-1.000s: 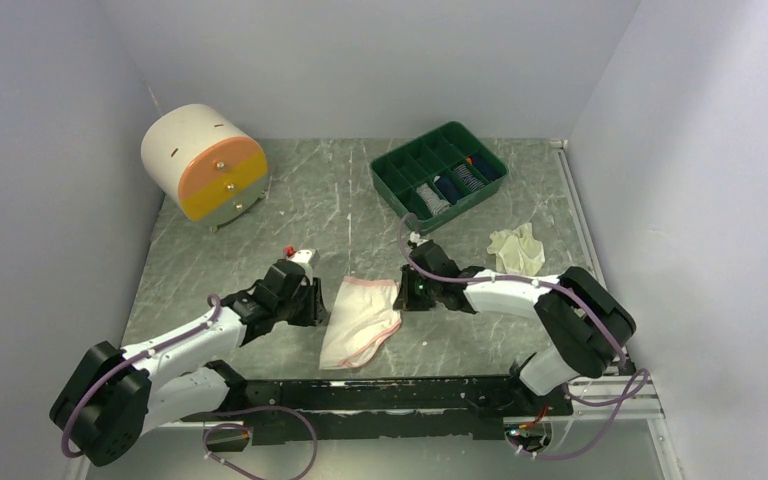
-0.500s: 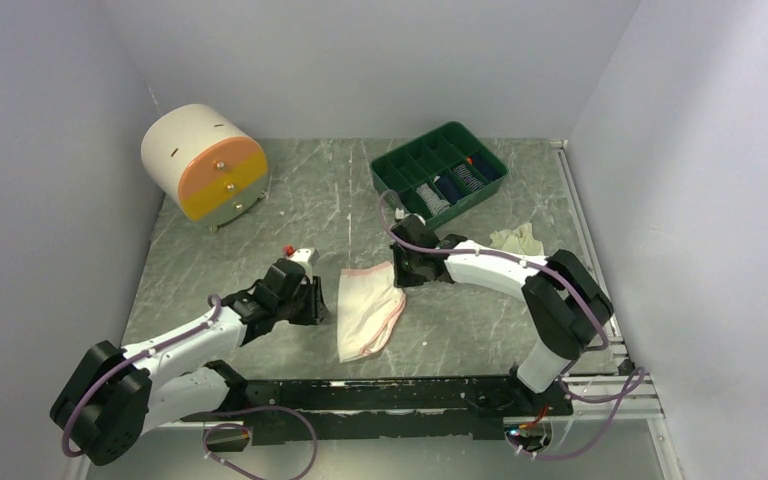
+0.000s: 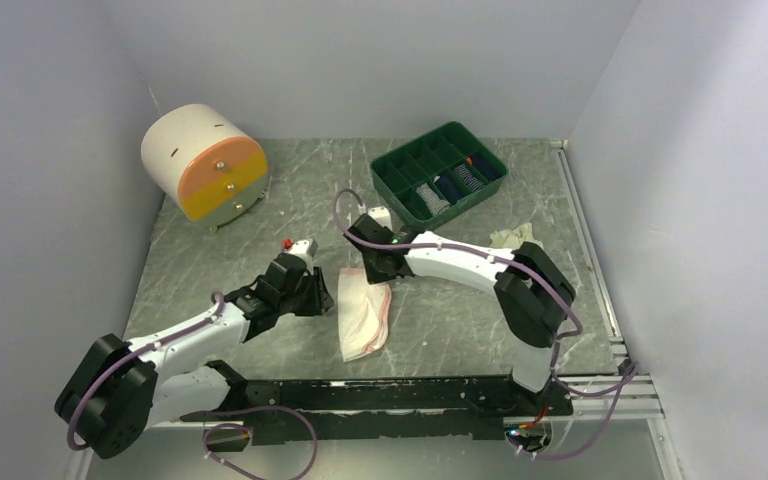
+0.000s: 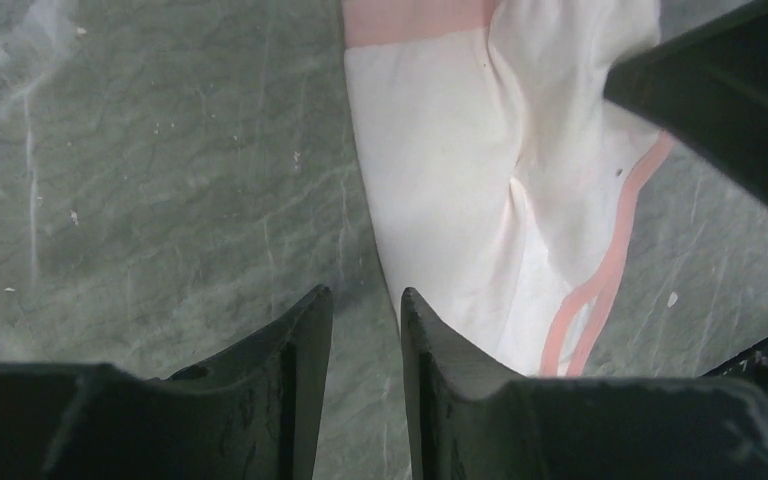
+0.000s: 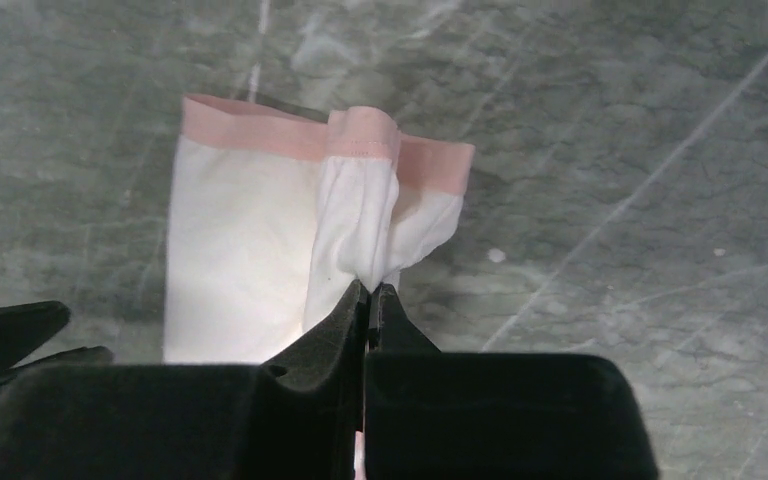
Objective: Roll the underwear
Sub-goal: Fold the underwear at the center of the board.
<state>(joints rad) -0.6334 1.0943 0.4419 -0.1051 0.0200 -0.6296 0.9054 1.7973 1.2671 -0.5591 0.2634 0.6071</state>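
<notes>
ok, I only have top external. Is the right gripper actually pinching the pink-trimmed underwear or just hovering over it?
Observer: Pinching. In the right wrist view the right gripper is shut on a bunched fold of the underwear that runs up to its pink waistband.
Operator: And left?
Observer: The left gripper is open a little and holds nothing. Bare table shows between its fingers, with the cloth's edge beside one.

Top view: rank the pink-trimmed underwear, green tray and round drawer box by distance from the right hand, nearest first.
1. pink-trimmed underwear: pinched in the right hand, mid-table.
2. green tray: behind the hand, slightly to the right.
3. round drawer box: back left corner, clearly farthest.
</notes>
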